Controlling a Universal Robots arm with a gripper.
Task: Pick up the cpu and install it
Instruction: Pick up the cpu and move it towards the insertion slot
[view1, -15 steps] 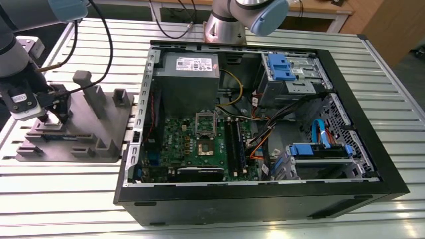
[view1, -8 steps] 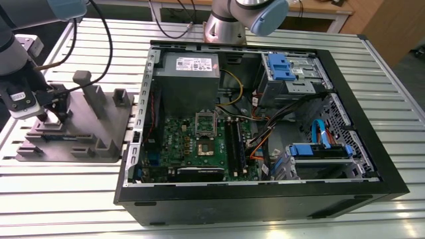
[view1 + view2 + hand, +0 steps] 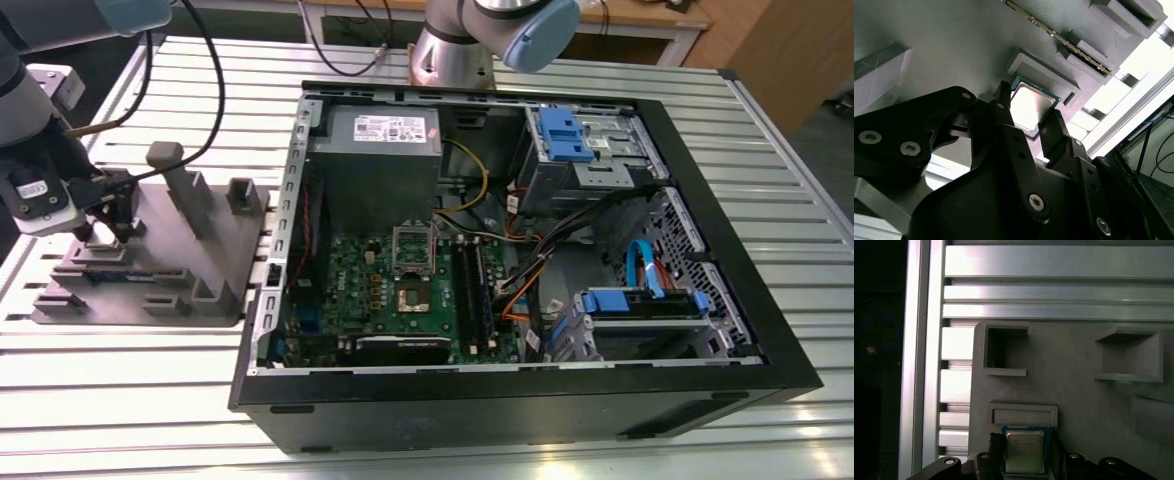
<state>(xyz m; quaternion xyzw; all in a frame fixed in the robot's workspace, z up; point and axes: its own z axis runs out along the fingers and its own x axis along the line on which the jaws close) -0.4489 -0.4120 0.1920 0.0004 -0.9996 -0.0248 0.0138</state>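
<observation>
The cpu (image 3: 1030, 102) is a small square chip with a shiny silver top and a thin green rim. It sits low over the grey plastic tray (image 3: 220, 250), just beside a raised block (image 3: 1024, 415). My gripper (image 3: 1029, 120) has one black finger against each side of the chip and is shut on it. In the first wrist view the cpu (image 3: 1024, 452) shows between the two fingers (image 3: 994, 452) of the gripper (image 3: 1025, 456). The exterior view has the gripper (image 3: 104, 235) down at the tray, on that view's left. The dark square socket (image 3: 411, 296) lies on the green motherboard inside the open computer case (image 3: 534, 390).
Upright blocks (image 3: 171, 170) rise from the tray close to the gripper. A memory stick (image 3: 1064, 42) lies in a tray slot. A second arm's base (image 3: 461, 50) stands behind the case. Cables, a power supply (image 3: 380, 150) and blue drive bays (image 3: 581, 140) surround the motherboard. The slatted aluminium table (image 3: 120, 390) carries everything.
</observation>
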